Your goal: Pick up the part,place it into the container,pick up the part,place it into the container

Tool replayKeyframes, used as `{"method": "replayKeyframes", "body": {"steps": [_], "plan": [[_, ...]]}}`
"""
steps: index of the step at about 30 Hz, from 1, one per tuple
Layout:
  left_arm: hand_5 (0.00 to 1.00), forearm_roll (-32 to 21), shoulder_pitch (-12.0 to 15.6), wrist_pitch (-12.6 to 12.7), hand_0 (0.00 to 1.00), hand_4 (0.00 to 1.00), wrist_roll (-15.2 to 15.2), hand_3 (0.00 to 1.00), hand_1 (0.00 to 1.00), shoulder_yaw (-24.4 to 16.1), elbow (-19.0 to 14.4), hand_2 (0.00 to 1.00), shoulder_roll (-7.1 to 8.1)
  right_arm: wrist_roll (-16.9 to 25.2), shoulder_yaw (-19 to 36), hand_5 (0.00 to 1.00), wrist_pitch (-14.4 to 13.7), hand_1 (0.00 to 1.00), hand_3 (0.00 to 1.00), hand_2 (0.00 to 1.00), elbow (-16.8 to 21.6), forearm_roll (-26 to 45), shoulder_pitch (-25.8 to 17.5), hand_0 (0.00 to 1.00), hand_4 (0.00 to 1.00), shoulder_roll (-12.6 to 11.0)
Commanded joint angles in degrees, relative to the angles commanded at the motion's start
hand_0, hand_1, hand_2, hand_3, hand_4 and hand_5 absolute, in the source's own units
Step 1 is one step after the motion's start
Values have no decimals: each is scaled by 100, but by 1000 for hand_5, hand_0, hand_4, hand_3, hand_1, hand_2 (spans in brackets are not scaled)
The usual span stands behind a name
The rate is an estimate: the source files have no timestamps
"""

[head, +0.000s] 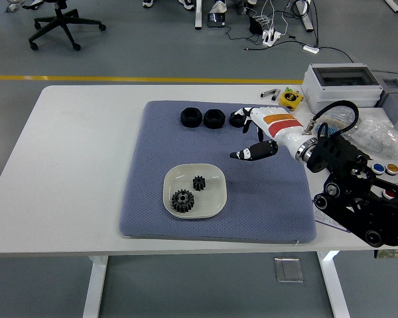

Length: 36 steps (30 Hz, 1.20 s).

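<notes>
Black toothed parts numbered two in the container [215, 199], a shallow cream dish with rounded corners: a larger gear [182, 200] near its front left and a smaller gear [199, 183] just behind it. Three black hex nuts [213, 118] sat in a row at the far edge of the blue-grey textured mat [146, 192] on the white worktop [73, 165]. One arm showed, the right; its white, orange-banded hand [255, 136] hovered above the mat beside the rightmost nut, fingers spread and empty. Grey boxes [338, 85], bagged small parts [385, 136] and a button panel [390, 171] crowded the right side
</notes>
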Motion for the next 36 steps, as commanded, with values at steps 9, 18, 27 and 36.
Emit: {"method": "replayKeyframes", "body": {"steps": [9,18,27,36], "plan": [[792,46,-14,-9,845,540,9,605,801,-57,0,835,-20,458,875,575,-1,682,803,791,544,1776,-722,597,993,-602],[792,-41,-30,-7,845,540,-12,605,802,-15,0,835,-47,1076,1813,698,-36,732,859,829,1391,3973,-1608,673,998,-662],[796,-47,-47,-14,845,540,-12,605,801,-7,0,836,-60,1455,2245,917,-44,850,947,899,1805,6124,-2233,878,998,-476],[796,-111,-75,-28,844,539,-32,606,801,44,0,837,-69,1566,2515,941,20,865,951,907,1789,6226,-2656,917,998,-265]]}}
